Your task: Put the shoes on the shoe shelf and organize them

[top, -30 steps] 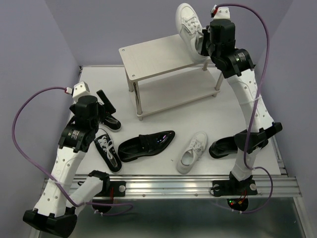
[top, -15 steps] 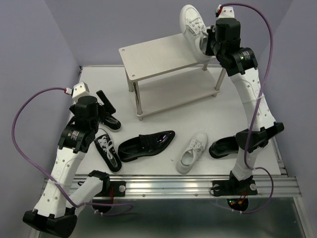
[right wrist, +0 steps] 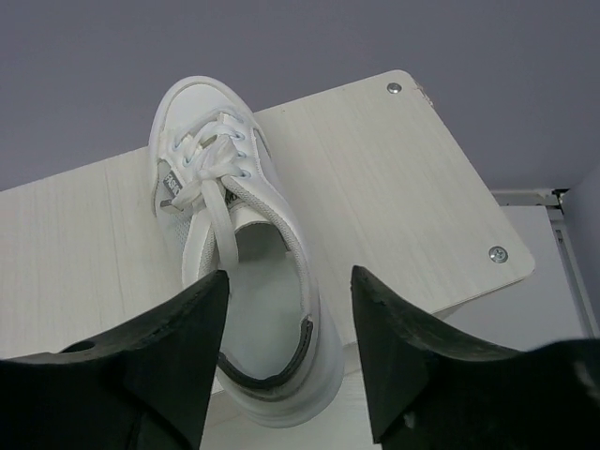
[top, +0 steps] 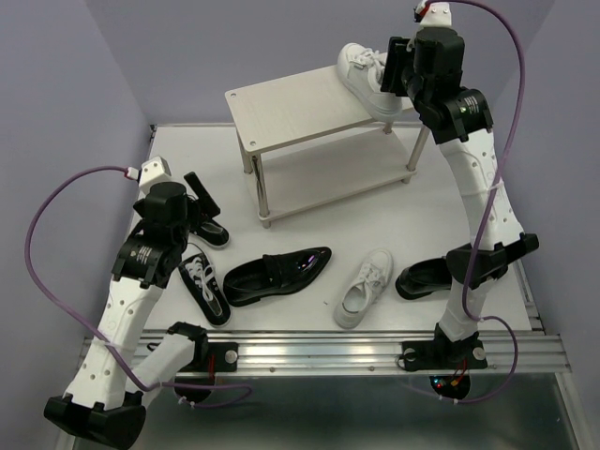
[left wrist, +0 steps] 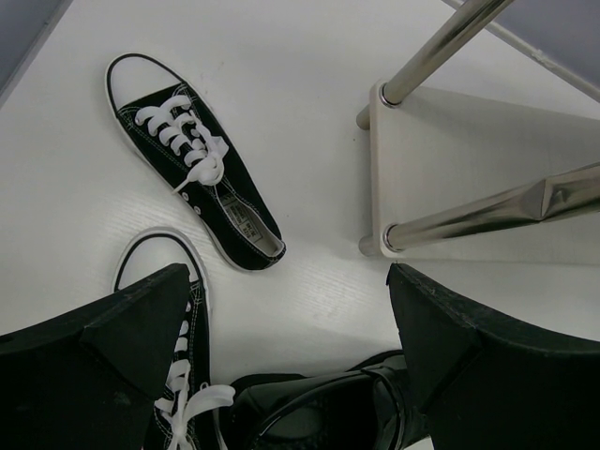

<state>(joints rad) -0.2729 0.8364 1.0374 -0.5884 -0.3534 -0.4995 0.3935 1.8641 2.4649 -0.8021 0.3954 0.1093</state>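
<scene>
One white sneaker point(top: 362, 73) point(right wrist: 239, 253) lies on the right end of the shoe shelf's top board point(top: 291, 108) point(right wrist: 394, 178), its heel jutting past the board's edge. My right gripper point(top: 392, 67) point(right wrist: 291, 274) is open, its fingers either side of the heel and off it. On the table lie the other white sneaker point(top: 366, 286), a glossy black loafer point(top: 277, 274) point(left wrist: 328, 412), a second loafer point(top: 420, 279) partly behind the right arm, and two black canvas sneakers point(top: 204, 288) point(top: 210, 232) point(left wrist: 192, 159). My left gripper point(top: 199, 197) point(left wrist: 288, 272) hangs open above them.
The shelf's lower board point(top: 328, 173) carries nothing. Its silver legs point(left wrist: 450, 42) stand close to the right of the left gripper. A metal rail point(top: 375, 352) runs along the table's near edge, and purple walls close in the back and sides.
The right gripper has opened and let go of the white sneaker, which went from tilted up in the grip to lying on the top board. The left arm has not moved.
</scene>
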